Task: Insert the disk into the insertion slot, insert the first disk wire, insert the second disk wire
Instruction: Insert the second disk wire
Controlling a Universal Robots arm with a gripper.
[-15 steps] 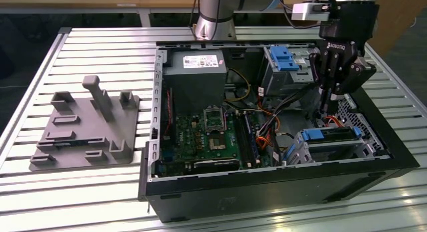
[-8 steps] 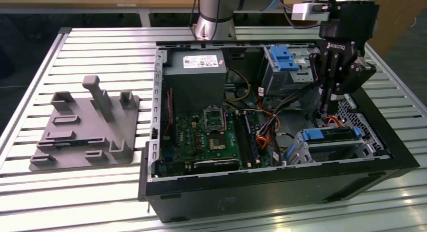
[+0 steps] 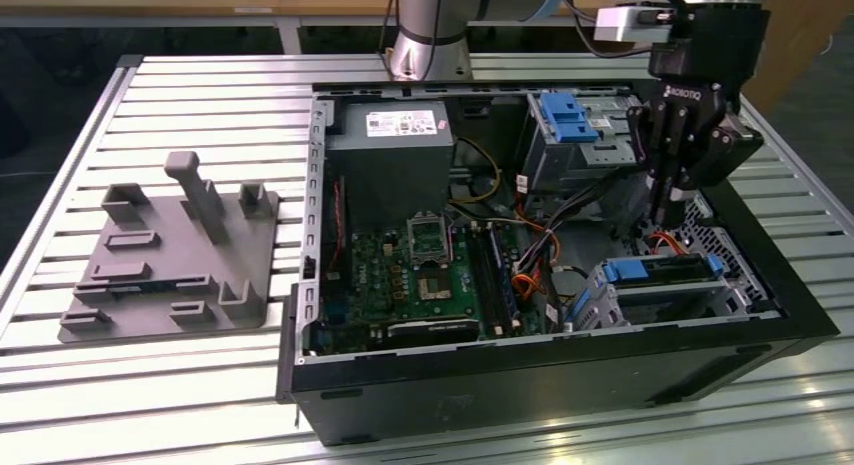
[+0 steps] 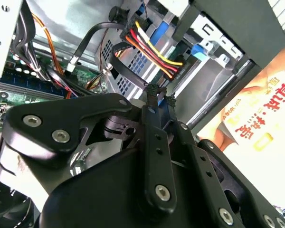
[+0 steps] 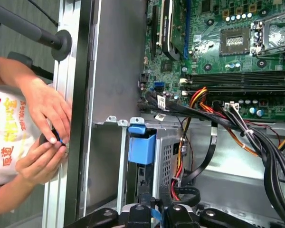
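Claw (image 4: 156, 95) pinched on a black wire (image 4: 125, 70); the disk (image 3: 671, 273) sits just below in the insertion slot (image 3: 731, 301).

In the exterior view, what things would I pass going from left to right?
Grey rack → motherboard → orange wires → disk

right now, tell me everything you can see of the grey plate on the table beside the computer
The grey plate looks like matte plastic, lying flat on the slatted metal table, close beside the open computer case at the exterior view's left; whether they touch is unclear. Posts and blocks of differing heights stand up from it, with rectangular slots between.
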